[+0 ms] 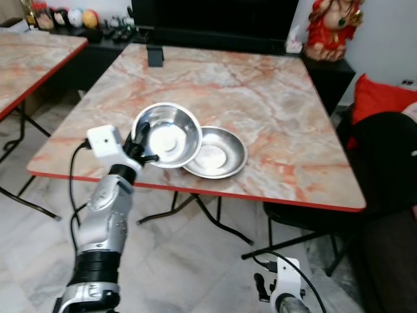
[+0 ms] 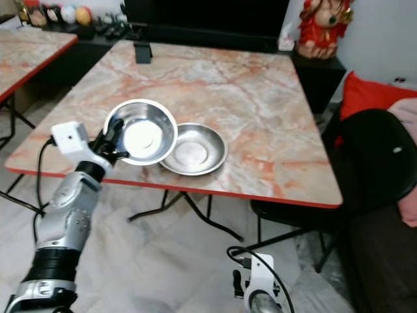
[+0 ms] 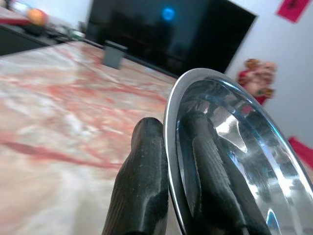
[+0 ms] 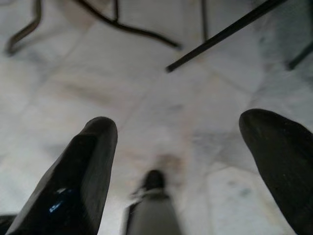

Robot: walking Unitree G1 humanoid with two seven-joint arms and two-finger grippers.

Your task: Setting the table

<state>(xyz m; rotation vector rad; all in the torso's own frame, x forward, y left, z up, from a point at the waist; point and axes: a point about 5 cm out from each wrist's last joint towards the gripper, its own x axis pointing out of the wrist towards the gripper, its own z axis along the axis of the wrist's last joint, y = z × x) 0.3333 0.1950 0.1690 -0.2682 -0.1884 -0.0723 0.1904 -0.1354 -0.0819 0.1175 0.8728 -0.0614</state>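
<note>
Our left gripper (image 1: 142, 151) is clamped on the rim of the steel bowl (image 1: 168, 135), one finger inside, one outside, holding it tilted near the marble table's (image 1: 273, 104) front edge. The bowl overlaps a second steel bowl (image 1: 218, 152) lying flat just beside it. A small dark box (image 1: 154, 56) stands at the far edge, a red figurine (image 1: 332, 26) behind. Our right gripper (image 4: 186, 161) hangs over the floor, fingers spread apart, beside a black chair (image 1: 384, 163).

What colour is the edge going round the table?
Red. The table has a pinkish marbled top with a thin red edge, clearest in the left eye view.
</note>
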